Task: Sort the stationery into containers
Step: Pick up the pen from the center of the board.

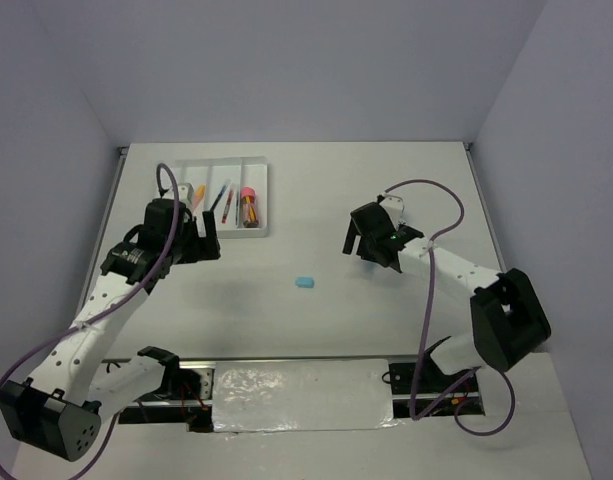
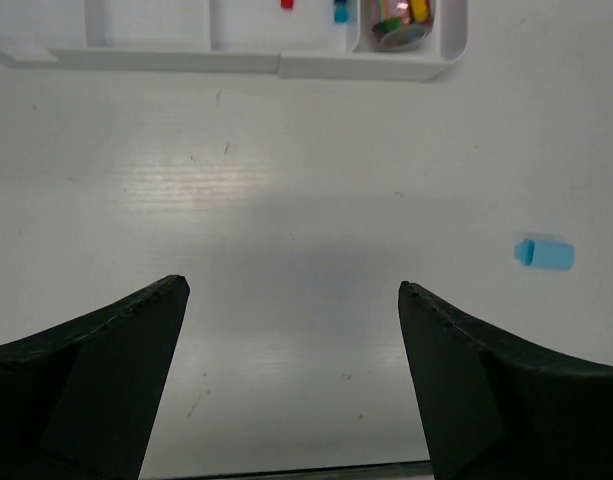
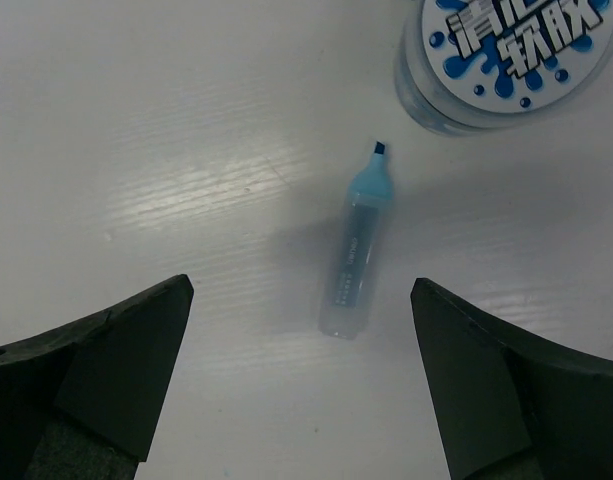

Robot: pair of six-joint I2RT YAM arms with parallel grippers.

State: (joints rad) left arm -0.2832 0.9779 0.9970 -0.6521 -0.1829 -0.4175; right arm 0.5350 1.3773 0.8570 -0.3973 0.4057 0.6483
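— Both sets of fingers free? Which one takes the pale blue tube [image 3: 354, 262]?

— Yes, both are spread wide and hold nothing. My right fingers [image 3: 96, 370] hang over the tube. It lies on the surface [image 3: 136, 120] between them, long axis crossing my closing line, tip toward the blue-lidded tub [image 3: 506, 60]. My left fingers [image 2: 86, 380] sit near the white tray [image 2: 366, 68], with the light-blue marker cap to their right.
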